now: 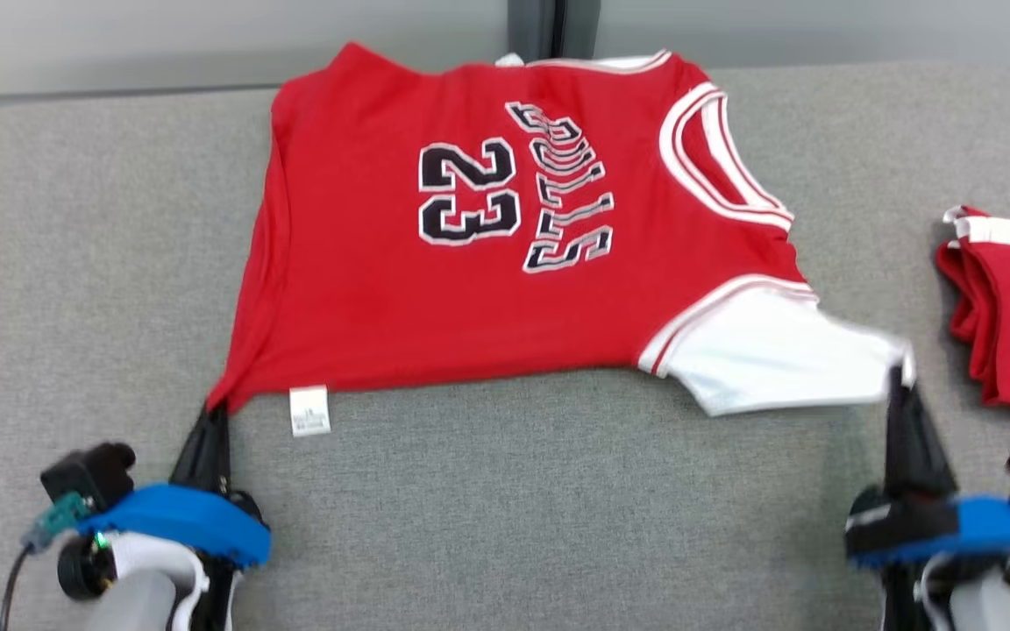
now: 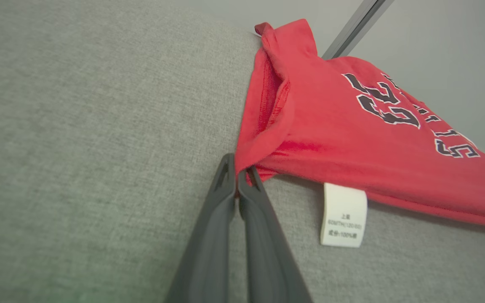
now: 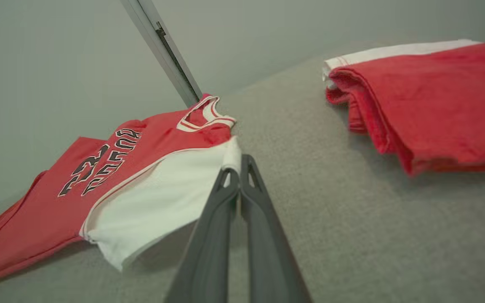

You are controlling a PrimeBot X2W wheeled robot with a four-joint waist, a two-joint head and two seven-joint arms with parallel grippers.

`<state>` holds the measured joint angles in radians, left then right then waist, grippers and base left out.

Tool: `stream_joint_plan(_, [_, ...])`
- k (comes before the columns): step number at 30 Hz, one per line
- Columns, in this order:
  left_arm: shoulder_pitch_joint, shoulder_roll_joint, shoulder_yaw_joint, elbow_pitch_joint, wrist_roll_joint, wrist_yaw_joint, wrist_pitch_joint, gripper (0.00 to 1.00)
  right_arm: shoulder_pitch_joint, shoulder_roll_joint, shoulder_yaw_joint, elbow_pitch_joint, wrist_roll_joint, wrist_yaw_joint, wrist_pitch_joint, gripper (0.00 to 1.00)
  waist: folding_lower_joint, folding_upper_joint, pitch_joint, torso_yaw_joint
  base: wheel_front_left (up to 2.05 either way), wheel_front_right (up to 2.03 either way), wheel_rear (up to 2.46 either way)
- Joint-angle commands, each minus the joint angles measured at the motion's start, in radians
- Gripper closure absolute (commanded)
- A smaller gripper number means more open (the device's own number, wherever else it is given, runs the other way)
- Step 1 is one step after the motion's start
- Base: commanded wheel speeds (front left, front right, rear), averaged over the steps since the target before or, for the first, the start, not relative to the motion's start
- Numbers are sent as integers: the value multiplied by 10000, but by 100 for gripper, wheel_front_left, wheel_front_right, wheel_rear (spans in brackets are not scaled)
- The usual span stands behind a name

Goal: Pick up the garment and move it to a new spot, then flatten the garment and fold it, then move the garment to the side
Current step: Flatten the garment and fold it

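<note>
**A:** Where is the garment (image 1: 487, 228) found?

**B:** It is spread over the upper middle of the head view, on the grey surface (image 1: 514, 508). The printed side is turned up, and the number 23 and the lettering are read sideways.

**A:** How is it placed relative to the left claw (image 1: 211, 412)?

**B:** That claw is seen at the lower left of the head view, shut tight on the garment's red lower-left corner. In the left wrist view the corner is pinched at the fingertips at mid frame, and the cloth is drawn away to the upper right. A white label (image 1: 309, 410) is hung from the near hem, just to the right of the claw.

**A:** And the right claw (image 1: 898, 379)?

**B:** It is seen at the lower right of the head view, clamped on the tip of the white sleeve (image 1: 768, 350), which is pulled out to a point. In the right wrist view the sleeve's edge is caught between the closed fingers at mid frame, and the rest of the garment is laid out to the left.

**A:** Is the near hem raised?

**B:** A shadow is seen beneath it in both wrist views, so it is held slightly off the surface near the claws.

**A:** What else is seen?

**B:** A folded red pile (image 1: 1009, 307) with white trim is laid at the right edge of the head view, apart from the garment.
</note>
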<state>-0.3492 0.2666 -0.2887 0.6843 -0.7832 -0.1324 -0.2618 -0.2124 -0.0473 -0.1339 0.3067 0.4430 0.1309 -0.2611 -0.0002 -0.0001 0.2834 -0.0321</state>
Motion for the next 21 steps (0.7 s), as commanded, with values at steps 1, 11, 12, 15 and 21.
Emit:
stream_joint_plan(1, [288, -92, 112, 77, 43, 32, -40, 100, 412, -70, 128, -1, 25, -2, -57, 100, 2, 1, -184, -48, 0, 0, 0])
stream_joint_plan(11, [2155, -813, 852, 371, 727, 31, -24, 100, 2311, -68, 186, 642, 132, -2, -56, 100, 2, 1, -1827, -79, 0, 0, 0])
stream_joint_plan(12, [2340, -878, 911, 369, 843, 31, -25, 100, 2413, -73, 117, 700, 107, -2, -56, 100, 2, 1, -2000, -69, 0, 0, 0])
stream_joint_plan(15, [2956, -1088, 1098, 332, 1129, 32, -26, 100, 2743, -74, -144, 841, 29, -2, -56, 100, 2, 1, -2583, -27, 0, 0, 0])
stream_joint_plan(21, [3843, -1402, 1390, 115, 1648, 32, -35, 100, 3341, -74, -395, 943, -57, -4, -58, 100, 2, 1, -3143, 162, 0, 0, 0])
